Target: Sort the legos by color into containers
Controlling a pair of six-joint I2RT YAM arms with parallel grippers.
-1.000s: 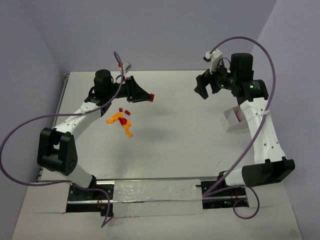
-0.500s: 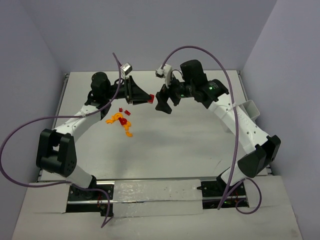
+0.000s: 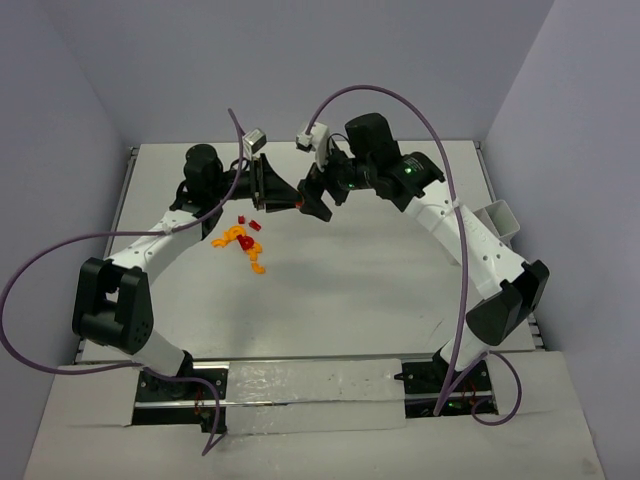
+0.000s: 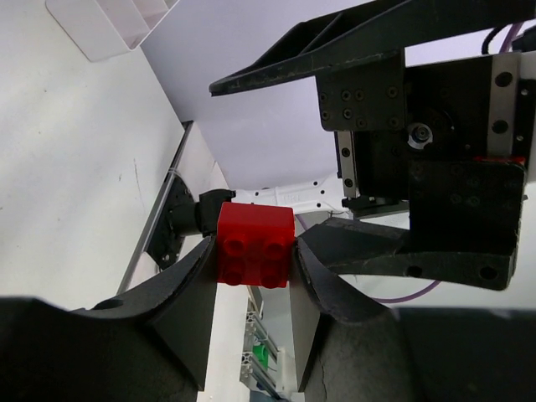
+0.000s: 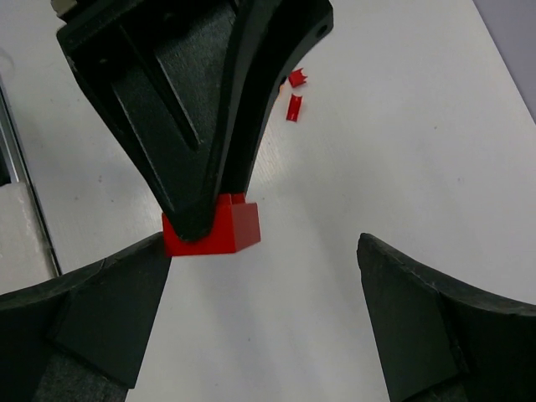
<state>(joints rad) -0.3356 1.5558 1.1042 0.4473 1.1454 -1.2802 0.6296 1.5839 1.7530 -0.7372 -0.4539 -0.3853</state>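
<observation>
My left gripper (image 3: 296,198) is shut on a red lego brick (image 4: 255,244) and holds it above the table's far middle. My right gripper (image 3: 318,203) is open and sits right against the left gripper's tip. In the right wrist view the red brick (image 5: 213,228) hangs from the left fingers (image 5: 193,109), just off my right gripper's left finger, inside its wide gap (image 5: 264,289). A pile of orange-yellow and red legos (image 3: 241,241) lies on the table left of centre. A white container (image 3: 500,218) stands at the right edge. No green lego shows.
Two small red bricks (image 5: 293,106) lie on the table left of the held one. A white bin (image 4: 109,25) shows at the top left of the left wrist view. Purple cables arc over both arms. The back wall is close behind the grippers.
My right arm has swung left from beside the container to the left gripper's tip. The left gripper has stayed in place, still holding the red brick.
</observation>
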